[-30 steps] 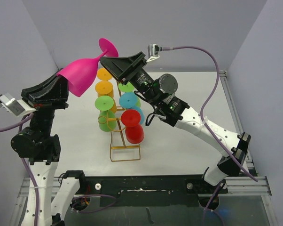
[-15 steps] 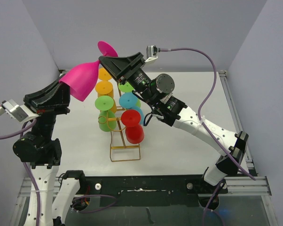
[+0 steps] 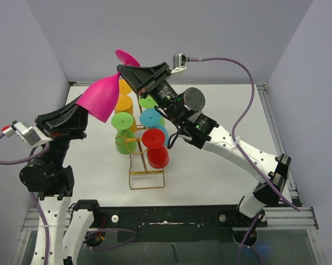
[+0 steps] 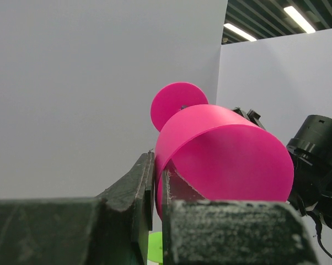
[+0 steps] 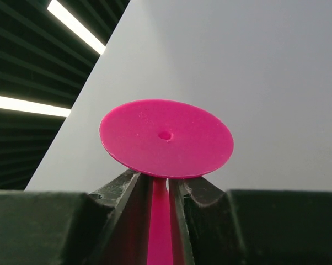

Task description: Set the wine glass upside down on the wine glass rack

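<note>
"Wine glass [image 3: 100, 98], where is it?"
"Mid-air over the rack's [image 3: 147, 188] far end, tilted, foot high toward my right gripper [image 5: 160, 185]. My left gripper [image 4: 158, 171] is clamped on the bowl rim. Right fingers [image 5: 122, 190] flank the stem; I can't tell if they pinch."

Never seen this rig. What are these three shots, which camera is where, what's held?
Two robot arms are bolted at the near edge of a white table. The wide shot is from a fixed camera above and behind them; the other two are from a camera on each wrist. On the table stands a tall gold wire rack holding red, green, orange and blue plastic glasses upside down. A pink plastic wine glass is held in the air between the arms. The left pincer is shut on the bowl's rim. The right pincer has a finger either side of the stem, just under the foot; whether it grips yet, I cannot tell.
</note>
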Robot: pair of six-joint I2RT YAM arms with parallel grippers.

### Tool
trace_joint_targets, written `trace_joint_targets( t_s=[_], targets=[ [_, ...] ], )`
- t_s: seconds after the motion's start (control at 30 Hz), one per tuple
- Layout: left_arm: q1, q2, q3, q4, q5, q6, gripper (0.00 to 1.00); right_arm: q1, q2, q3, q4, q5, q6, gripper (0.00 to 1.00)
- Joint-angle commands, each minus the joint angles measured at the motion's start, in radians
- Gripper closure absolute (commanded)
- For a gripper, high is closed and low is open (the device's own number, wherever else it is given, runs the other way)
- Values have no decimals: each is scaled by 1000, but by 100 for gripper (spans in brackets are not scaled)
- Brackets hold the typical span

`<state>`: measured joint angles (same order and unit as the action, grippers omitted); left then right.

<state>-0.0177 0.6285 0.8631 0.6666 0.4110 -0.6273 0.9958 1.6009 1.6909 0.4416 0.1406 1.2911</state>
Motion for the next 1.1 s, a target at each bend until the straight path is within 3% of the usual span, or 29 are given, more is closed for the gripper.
trace_joint_targets(
  t_s=[0.0, 0.17, 0.43, 0.67, 0.87, 1.07],
  targets=[
    [2, -42, -21, 5, 93, 6, 100, -4, 1, 37, 107, 44, -10, 86],
    [2, -84, -35, -69, 74, 14, 96, -4, 2, 29, 151, 38, -71, 100],
    [2, -166, 41, -354, 17, 47, 62, -3, -34, -15, 278, -7, -281, 100],
    [3, -276, 172, -673, -88, 138, 50, -6, -119, -89, 314, -73, -453, 100],
    [-19, -220, 354, -795, -48, 138, 40, -5, -186, -137, 262, -223, -576, 100],
    [-36, -92, 501, -879, 79, 58, 38, 0, -241, -196, 198, -404, -678, 100]
  ],
)
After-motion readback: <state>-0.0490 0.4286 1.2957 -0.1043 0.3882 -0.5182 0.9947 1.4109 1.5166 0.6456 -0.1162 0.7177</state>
